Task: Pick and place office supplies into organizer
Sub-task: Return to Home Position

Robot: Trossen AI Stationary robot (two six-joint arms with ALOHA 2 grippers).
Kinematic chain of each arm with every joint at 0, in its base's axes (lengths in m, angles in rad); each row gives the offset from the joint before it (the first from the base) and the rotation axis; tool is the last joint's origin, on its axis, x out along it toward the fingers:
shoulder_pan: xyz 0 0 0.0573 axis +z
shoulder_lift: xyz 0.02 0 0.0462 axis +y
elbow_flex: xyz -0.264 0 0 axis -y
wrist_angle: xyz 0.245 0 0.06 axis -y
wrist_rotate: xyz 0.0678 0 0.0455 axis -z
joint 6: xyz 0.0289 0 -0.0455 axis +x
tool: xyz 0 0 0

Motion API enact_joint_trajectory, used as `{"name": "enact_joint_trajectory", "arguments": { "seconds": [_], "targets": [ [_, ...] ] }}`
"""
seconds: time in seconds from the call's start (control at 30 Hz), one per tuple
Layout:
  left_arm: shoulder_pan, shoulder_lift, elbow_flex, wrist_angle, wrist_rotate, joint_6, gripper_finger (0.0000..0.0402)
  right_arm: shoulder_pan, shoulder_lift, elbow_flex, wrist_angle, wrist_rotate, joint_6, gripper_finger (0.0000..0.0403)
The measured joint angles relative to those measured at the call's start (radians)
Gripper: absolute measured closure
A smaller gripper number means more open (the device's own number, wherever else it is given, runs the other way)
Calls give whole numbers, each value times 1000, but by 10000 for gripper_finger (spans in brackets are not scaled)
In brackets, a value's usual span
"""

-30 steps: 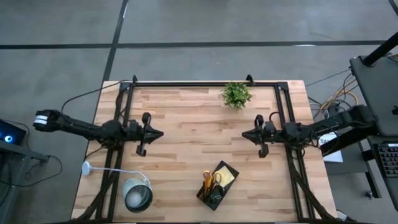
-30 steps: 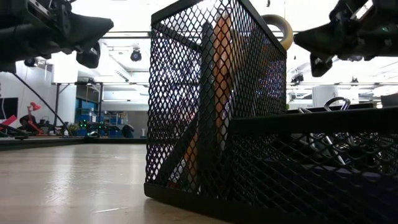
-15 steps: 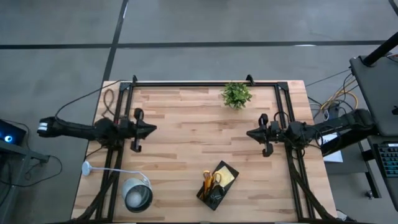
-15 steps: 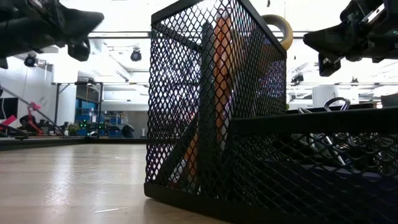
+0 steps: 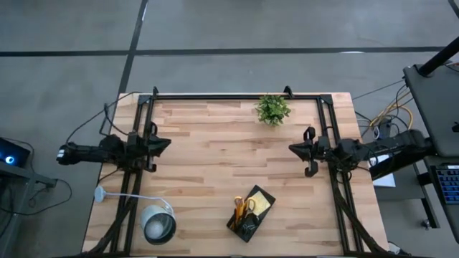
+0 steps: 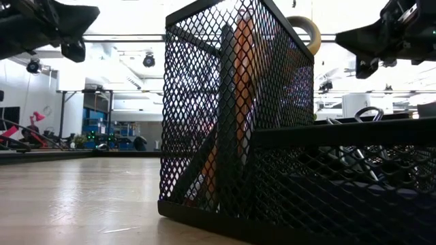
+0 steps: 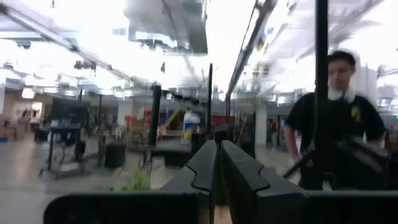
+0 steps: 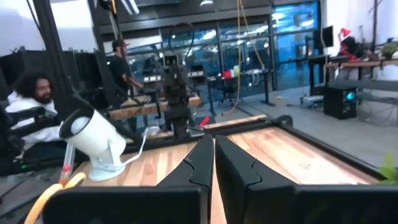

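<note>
Organizer (image 5: 251, 213) sits on the table (image 5: 215, 158) near the 6 o'clock edge, about midway along it. Its long axis runs diagonally, 7 o'clock to 1 o'clock. Any print on the supplies is too small to read.

Contents:
- Scissors (image 5: 241, 207) stand handles-up in the tall mesh compartment. One handle loop shows above the rim in the low view.
- An orange pencil (image 6: 240, 102) leans inside the same compartment.
- The yellow sticky-note pad (image 5: 262, 206) lies toward the 1 o'clock end.
- A binder clip (image 6: 370, 113) is in the low section.

Left end effector (image 5: 166, 142) hangs over the 9 o'clock edge with its fingers pressed together and nothing between them. Right end effector (image 5: 292, 148) is at the 3 o'clock side, likewise closed and empty. Both point toward the table centre.

Plant (image 5: 272, 109) is at 12 o'clock and the lamp (image 5: 159, 224) at 7 o'clock.
</note>
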Motion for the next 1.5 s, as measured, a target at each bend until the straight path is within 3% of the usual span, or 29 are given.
{"name": "enact_joint_trajectory", "arguments": {
  "seconds": [0.6, 1.1, 1.5],
  "targets": [
    [0, 10, 0, -101, -14, 43, 394, 1, -363, 0, -450, 93, 10, 394],
    [0, 14, 0, -87, -48, 99, 394, 0, -360, 1, -447, 132, -3, 394],
    [0, 21, 0, -79, -43, 98, 394, 1, -333, 1, -447, 121, 172, 394]
  ]
}}
